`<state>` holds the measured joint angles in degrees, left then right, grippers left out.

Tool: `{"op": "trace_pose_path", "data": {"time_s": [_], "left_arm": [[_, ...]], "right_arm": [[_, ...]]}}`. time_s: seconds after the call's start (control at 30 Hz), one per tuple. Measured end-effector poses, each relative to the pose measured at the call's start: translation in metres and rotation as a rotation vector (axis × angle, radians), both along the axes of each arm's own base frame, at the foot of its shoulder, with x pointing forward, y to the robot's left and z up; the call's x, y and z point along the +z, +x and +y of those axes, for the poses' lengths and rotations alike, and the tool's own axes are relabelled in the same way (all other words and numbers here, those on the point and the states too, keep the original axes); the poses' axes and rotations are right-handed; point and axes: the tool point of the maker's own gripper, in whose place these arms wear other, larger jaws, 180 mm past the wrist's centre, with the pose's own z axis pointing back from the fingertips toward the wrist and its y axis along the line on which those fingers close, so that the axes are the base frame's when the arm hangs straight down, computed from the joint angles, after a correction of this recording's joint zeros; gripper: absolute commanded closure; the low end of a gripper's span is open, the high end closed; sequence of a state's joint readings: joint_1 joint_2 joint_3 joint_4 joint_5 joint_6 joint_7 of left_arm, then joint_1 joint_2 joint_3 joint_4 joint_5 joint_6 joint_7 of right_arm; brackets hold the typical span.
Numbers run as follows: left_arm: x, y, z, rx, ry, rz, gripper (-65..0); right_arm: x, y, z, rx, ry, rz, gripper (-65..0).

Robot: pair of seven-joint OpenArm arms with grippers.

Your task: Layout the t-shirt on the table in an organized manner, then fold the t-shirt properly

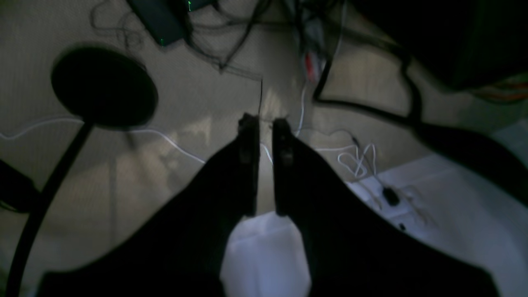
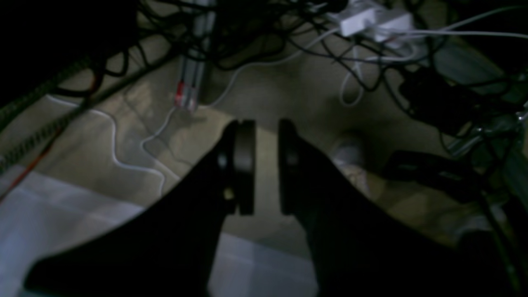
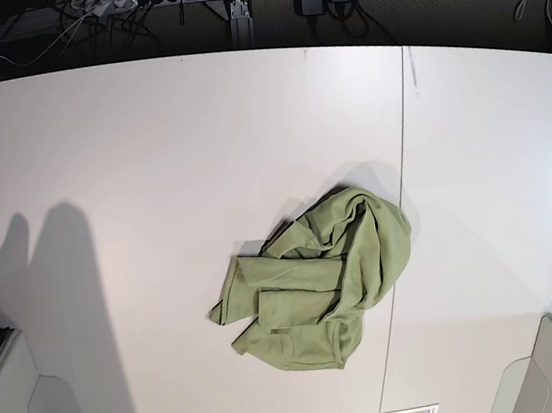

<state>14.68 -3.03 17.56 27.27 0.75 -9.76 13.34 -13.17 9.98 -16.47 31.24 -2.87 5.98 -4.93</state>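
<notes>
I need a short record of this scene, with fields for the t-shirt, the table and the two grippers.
t-shirt: olive-green t-shirt, crumpled in a heap, not laid out, not folded
position: near the middle of the table, partly over the thin dark seam line
left gripper: empty, jaws a narrow gap apart, hanging past the table edge over the floor and cables
right gripper: empty, jaws slightly apart, also over the floor beyond the table edge
contact with shirt: none
task progress: not started
</notes>
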Motion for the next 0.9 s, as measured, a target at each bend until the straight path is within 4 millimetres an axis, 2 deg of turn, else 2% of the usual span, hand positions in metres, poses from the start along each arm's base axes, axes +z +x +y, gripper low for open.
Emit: {"op": "trace_pose_path", "data": {"time_s": [0.1,0.23,0.4,0.53,0.6,0.77,0.9], "left_arm": [[0.009,0.012,-0.014,0.006,-0.028,-0.081,-9.0],[0.025,0.036,-0.01,0.009,0.002,-0.21,-9.0],[0.058,0.071,-0.004,-0.003,-0.013,-0.364,-9.0],[0.091,0.086,-0.002,-0.006,-0.036,-0.454,-9.0],[0.109,0.096,0.007,-0.014,-0.026,-0.506,-9.0],[0.165,0.131,0.049,-0.005,0.055,-0.658,-9.1],[0.217,0.157,0.073,-0.013,0.1,-0.773,-9.1]], "right_arm": [[0.011,-0.001,-0.003,0.017,0.007,-0.048,-9.1],[0.03,0.003,-0.002,0.047,0.036,-0.119,-9.1],[0.061,0.021,0.001,0.092,0.077,-0.227,-9.1],[0.094,0.043,-0.004,0.113,0.092,-0.333,-9.1],[0.112,0.054,-0.006,0.122,0.088,-0.391,-9.1],[0.159,0.079,-0.003,0.162,0.094,-0.516,-9.1],[0.197,0.113,-0.002,0.194,0.088,-0.625,-9.1]]}}
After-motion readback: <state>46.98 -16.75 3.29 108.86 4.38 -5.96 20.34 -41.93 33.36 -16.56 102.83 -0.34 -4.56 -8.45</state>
